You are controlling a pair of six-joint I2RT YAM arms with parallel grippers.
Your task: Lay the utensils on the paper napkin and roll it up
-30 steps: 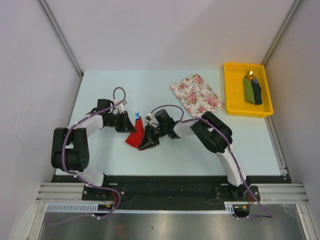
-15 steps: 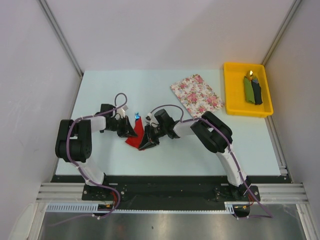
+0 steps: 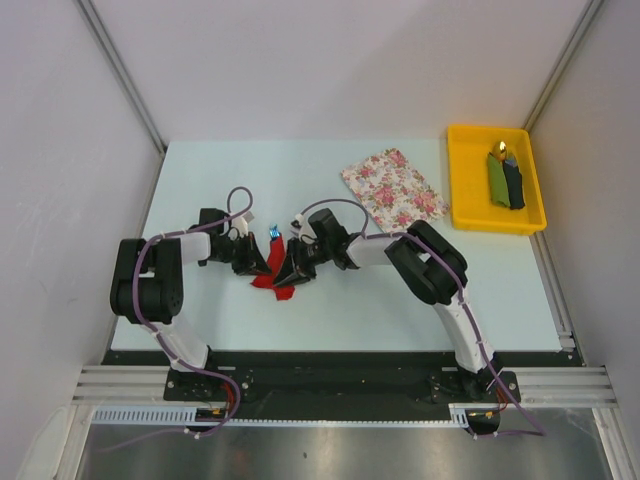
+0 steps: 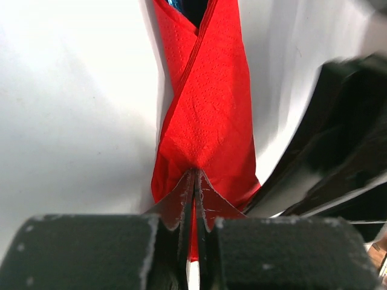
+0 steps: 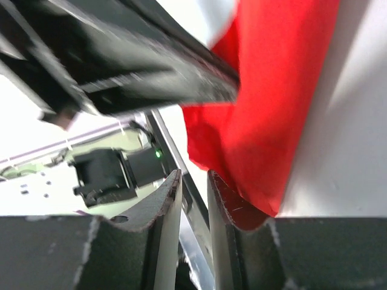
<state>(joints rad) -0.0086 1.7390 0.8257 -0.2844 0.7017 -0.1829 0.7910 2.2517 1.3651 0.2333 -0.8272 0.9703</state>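
Rolling looked nearly done. Both arms bent inward, low over the table [image 3: 200, 180], meeting at the napkin [image 4: 205, 121] mid-table. The left gripper [image 4: 195, 181] was clenched on one end of it. The right gripper [image 5: 193, 181] stood slightly parted and empty against its side. A blue tip of the utensils [image 3: 274, 232] poked out the far end. The next move probably called for tucking the loose flap.

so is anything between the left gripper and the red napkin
Nothing visible. The left gripper is shut on the near end of the paper napkin, which is folded around the utensils. The right gripper sits beside the napkin's other edge, jaws slightly apart, not in between.
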